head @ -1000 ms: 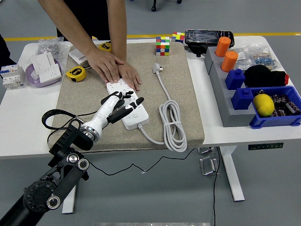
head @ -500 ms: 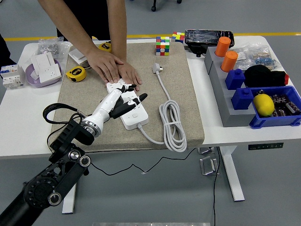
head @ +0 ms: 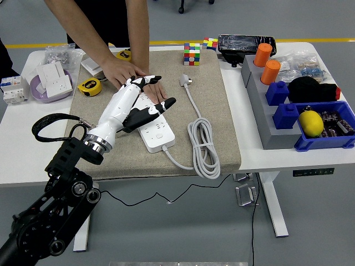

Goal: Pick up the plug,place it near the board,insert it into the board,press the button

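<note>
A white power strip (head: pixel 157 133) lies on the beige mat (head: pixel 213 138). Its white cable runs in a coil (head: pixel 203 145) to the white plug (head: pixel 184 81), which lies on the mat's far part. My left hand (head: pixel 145 102) hovers over the strip, fingers spread and holding nothing, thumb pointing toward the plug. A person's two hands (head: pixel 128 76) press on the strip's far end, partly under my hand. My right arm is out of view.
A Rubik's cube (head: pixel 192 54) stands at the mat's far edge. Yellow tape measures (head: pixel 89 86) and a bowl of sockets (head: pixel 50 83) are at the left. A grey rack with orange and blue blocks (head: pixel 270 83) and a blue bin (head: pixel 327 124) are at the right.
My left hand has risen over the strip. The person's hands have stayed put.
</note>
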Robot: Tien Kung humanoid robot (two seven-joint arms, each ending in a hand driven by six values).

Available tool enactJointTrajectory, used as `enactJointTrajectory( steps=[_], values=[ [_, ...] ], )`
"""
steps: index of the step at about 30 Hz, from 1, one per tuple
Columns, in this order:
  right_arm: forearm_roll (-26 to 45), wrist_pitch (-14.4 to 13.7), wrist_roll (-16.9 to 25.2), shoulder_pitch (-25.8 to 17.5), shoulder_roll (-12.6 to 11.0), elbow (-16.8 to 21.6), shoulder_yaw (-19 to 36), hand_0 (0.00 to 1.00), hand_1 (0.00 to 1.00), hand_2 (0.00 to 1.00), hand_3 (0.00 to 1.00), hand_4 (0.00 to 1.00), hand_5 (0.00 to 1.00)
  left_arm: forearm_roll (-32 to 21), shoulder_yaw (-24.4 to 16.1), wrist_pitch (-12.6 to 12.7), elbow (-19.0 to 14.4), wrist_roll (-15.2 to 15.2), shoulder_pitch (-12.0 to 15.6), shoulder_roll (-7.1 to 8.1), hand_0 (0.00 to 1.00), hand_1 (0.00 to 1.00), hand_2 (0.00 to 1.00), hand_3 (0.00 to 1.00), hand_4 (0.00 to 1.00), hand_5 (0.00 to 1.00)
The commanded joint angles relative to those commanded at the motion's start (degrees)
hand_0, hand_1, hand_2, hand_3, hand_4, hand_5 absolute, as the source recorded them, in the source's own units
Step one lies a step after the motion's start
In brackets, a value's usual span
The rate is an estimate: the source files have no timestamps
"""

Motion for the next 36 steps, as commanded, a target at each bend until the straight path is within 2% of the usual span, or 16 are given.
enactJointTrajectory(
  steps=[2, 3, 8, 9, 12, 36],
  values=[
    [-0.08, -0.04, 0.04, 0.1, 0.02, 0.05, 0.27, 0.998, 0.889, 0.823, 0.83, 0.998, 0.998, 4.74, -1.03, -0.15, 1.67, 0.2, 0.13, 0.11, 0.998, 0.961, 0.893, 0.852, 0.998, 0.998],
    [-0.1, -0.04, 0.04, 0.16, 0.03, 0.05, 0.32, 0.998, 0.889, 0.823, 0.829, 0.998, 0.998, 6.77, -1.47, -0.66, 2.39, 0.47, 0.17, 0.16, 0.998, 0.998, 0.972, 0.88, 0.998, 0.998],
    [-0.07, -0.08, 0.03, 0.28, -0.02, 0.03, 0.47, 0.998, 0.889, 0.823, 0.829, 0.998, 0.998, 7.31, -2.6, -5.09, 5.97, 2.98, 0.0, 0.15, 0.998, 0.998, 0.972, 0.88, 0.998, 0.998],
    [-0.07, -0.08, 0.03, 0.29, -0.03, 0.02, 0.5, 0.998, 0.89, 0.823, 0.829, 0.998, 0.998, 7.31, -2.71, -5.94, 6.55, 3.32, 0.0, 0.05, 0.998, 0.998, 0.998, 0.976, 0.998, 0.998],
    [-0.07, -0.1, 0.03, 0.29, 0.0, -0.01, 0.62, 0.998, 0.89, 0.823, 0.829, 0.998, 0.998, 7.31, -2.71, -7.84, 7.99, 3.44, 0.31, -0.22, 0.998, 0.998, 0.998, 0.976, 0.998, 0.998],
    [-0.2, -0.21, 0.14, 0.23, 0.14, 0.0, 0.82, 0.998, 0.889, 0.823, 0.829, 0.998, 0.998, 7.31, -2.98, -9.03, 11.06, 3.07, 0.8, -0.28, 0.998, 0.998, 0.998, 0.97, 0.998, 0.998]
  ],
)
